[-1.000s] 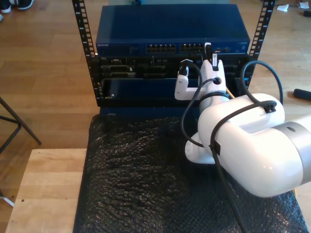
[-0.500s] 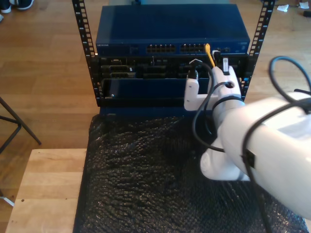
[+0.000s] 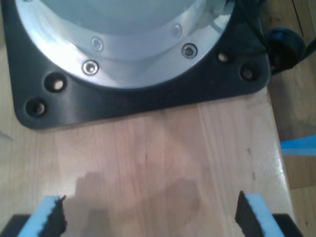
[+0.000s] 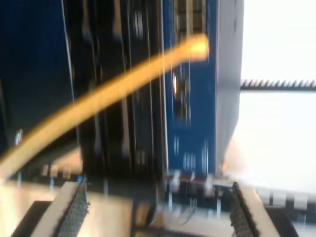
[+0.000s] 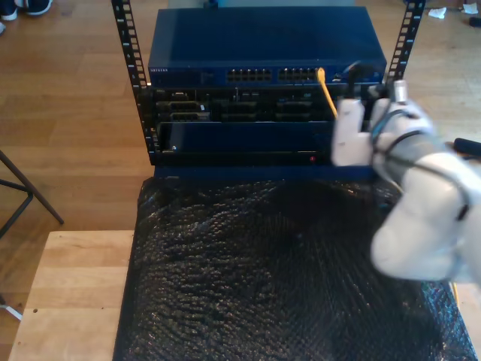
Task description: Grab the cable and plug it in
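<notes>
One yellow-orange cable (image 5: 326,92) runs up to the blue switch (image 5: 263,47) in the exterior view, its upper tip at the switch's front row of ports, near that row's end toward the exterior view's right. From there it slants down and away from the switch face until the white arm hides it. The plug itself is too small to make out. In the second wrist view the cable (image 4: 103,96) is a thin, smooth, blurred streak crossing diagonally in front of the blue panel, its bright end against the panel.

The second end effector (image 4: 157,210) stands released: its two ribbed pads are spread wide apart with nothing between them, and the cable passes ahead of them without touching. The first end effector (image 3: 150,217) is also released, its blue-backed pads parted over a pale wooden desk (image 3: 163,158), below a black base plate (image 3: 143,98) with a metal flange.

Compared with half a second ago, the white arm (image 5: 409,188) has swung away from the switch toward the exterior view's right, no longer covering the ports. The cable's tip keeps the same spot at the switch, and more of its length shows.
</notes>
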